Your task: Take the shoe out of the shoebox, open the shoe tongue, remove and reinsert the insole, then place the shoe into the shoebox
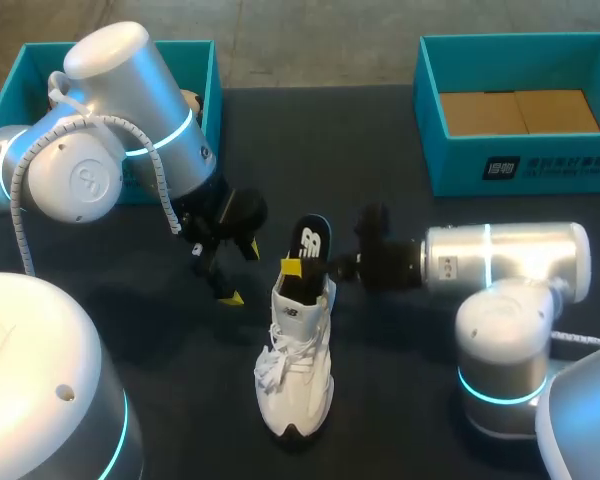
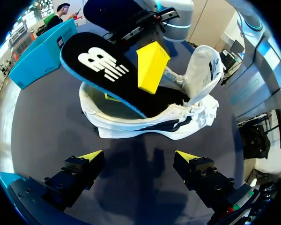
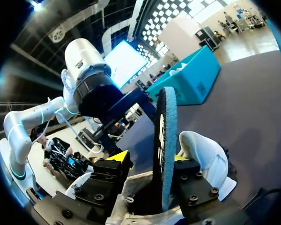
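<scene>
Dark bench [image 1: 400, 385] bore the shoe [image 1: 298, 370] just ahead of the spread, empty left pincer [image 2: 139, 155], while the right pincer [image 3: 151, 157] stood part open around the upright insole [image 3: 165, 122] in the shoe's mouth, likely to guide it.

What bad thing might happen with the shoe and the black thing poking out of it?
The insole is only half inside the white shoe, between the right gripper's part-open fingers. The left gripper hangs open beside the shoe, so nothing steadies it: a push or pull might tip or drag the shoe on the table. The insole might also bend or snag on the raised tongue instead of lying flat.
</scene>
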